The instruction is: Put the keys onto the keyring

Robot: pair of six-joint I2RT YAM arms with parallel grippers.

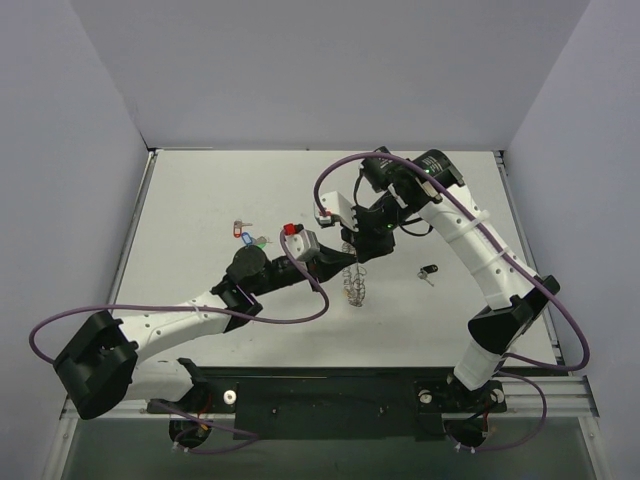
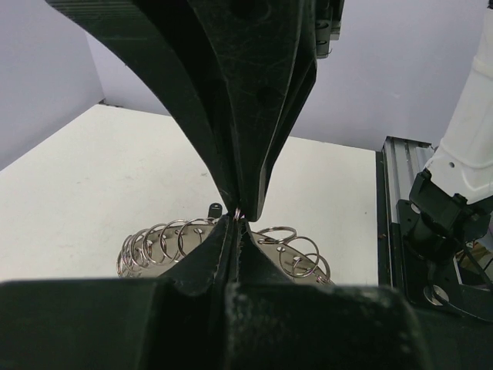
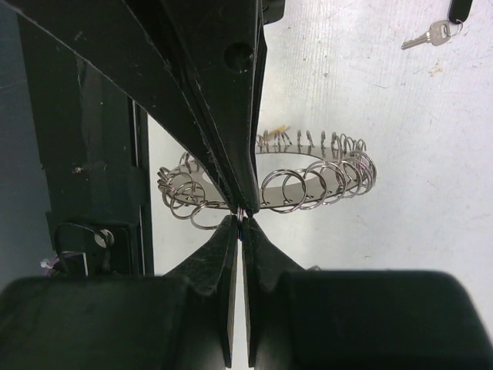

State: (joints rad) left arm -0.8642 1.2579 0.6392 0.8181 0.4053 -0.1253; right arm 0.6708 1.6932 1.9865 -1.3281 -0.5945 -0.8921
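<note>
The large silver wire keyring point(image 1: 355, 285), fringed with small silver rings, is held over the middle of the white desk point(image 1: 200, 200), the left jaws and the right jaws both being clenched on its wire. A small silver key with a black tag point(image 1: 428, 272) is seen on the desk to its right, and small keys with blue and green tags point(image 1: 248, 238) are seen to its left.

Left arm point(image 1: 190, 320) lies low, reaching forward and inward from its base. Left gripper point(image 2: 237, 216) fingers pressed together, tips pinching the keyring point(image 3: 296, 189). Right arm point(image 1: 480, 250) arches far out, wrist folded back inward. Right gripper point(image 3: 241, 221) fingers likewise closed on the keyring.
</note>
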